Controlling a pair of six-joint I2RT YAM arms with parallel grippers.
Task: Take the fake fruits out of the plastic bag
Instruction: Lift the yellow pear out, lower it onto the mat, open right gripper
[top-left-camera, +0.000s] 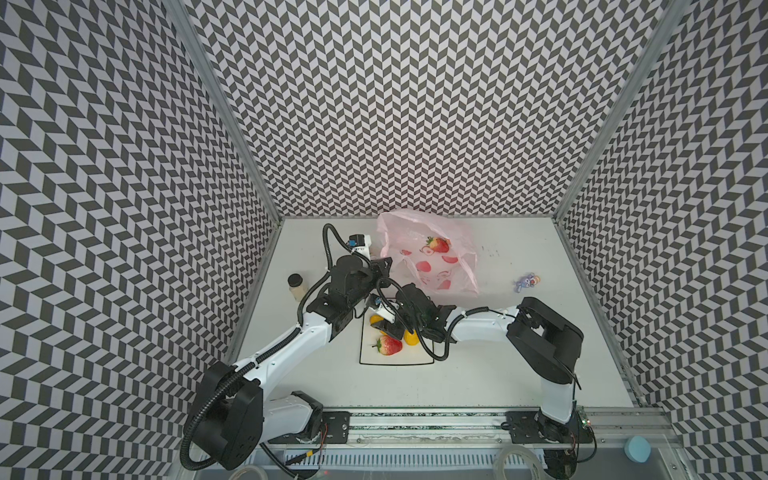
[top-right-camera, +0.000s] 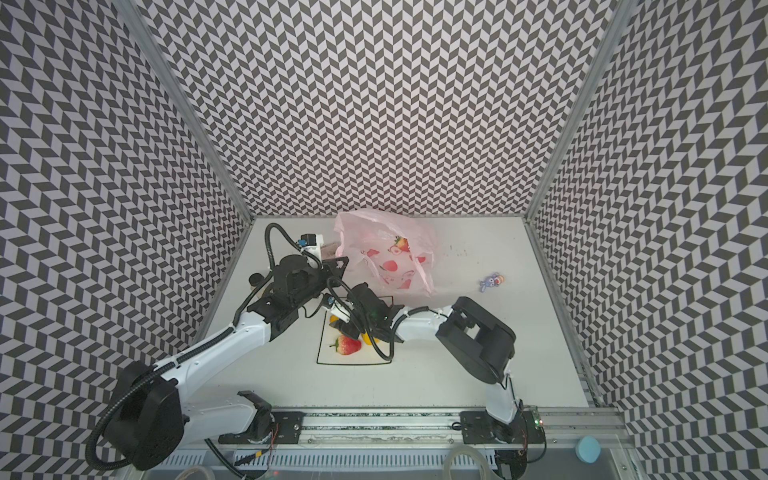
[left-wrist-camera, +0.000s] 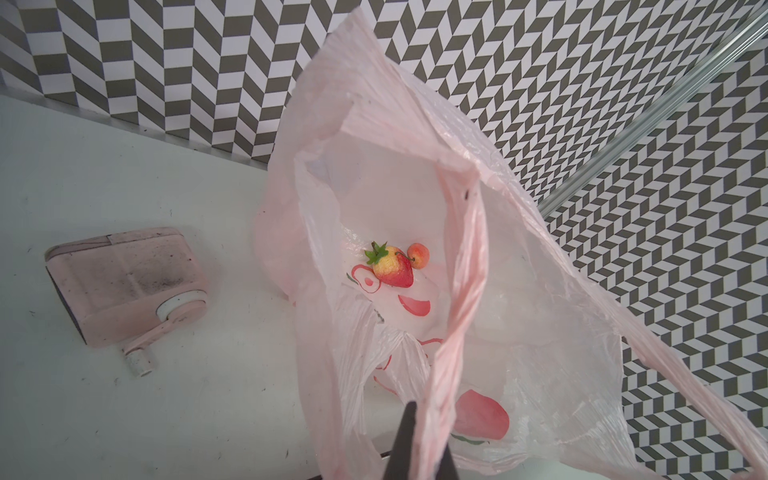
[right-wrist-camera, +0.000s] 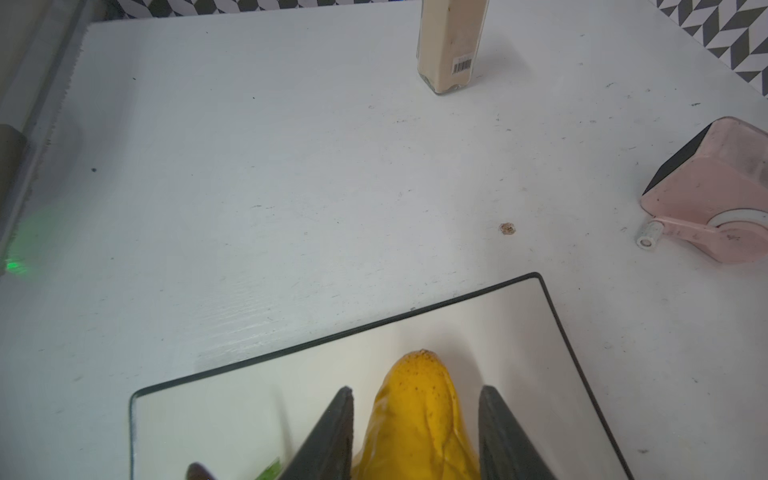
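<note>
Two fruits, a strawberry (left-wrist-camera: 395, 268) and a small pink fruit (left-wrist-camera: 417, 256), lay deep in the bag (left-wrist-camera: 540, 270), at one o'clock from the tray (right-wrist-camera: 249, 395). Left gripper (left-wrist-camera: 424, 453) was pinched tight on the bag's flimsy handle (left-wrist-camera: 461, 270); right gripper (right-wrist-camera: 415, 390), jaws half-spread, clasped a pear (right-wrist-camera: 415, 424) over the tray. Such fruits probably felt light and slick, best gripped across the belly.

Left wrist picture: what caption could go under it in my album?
Left gripper holds the bag open by its handle; a strawberry and a small pink fruit lie inside.
</note>
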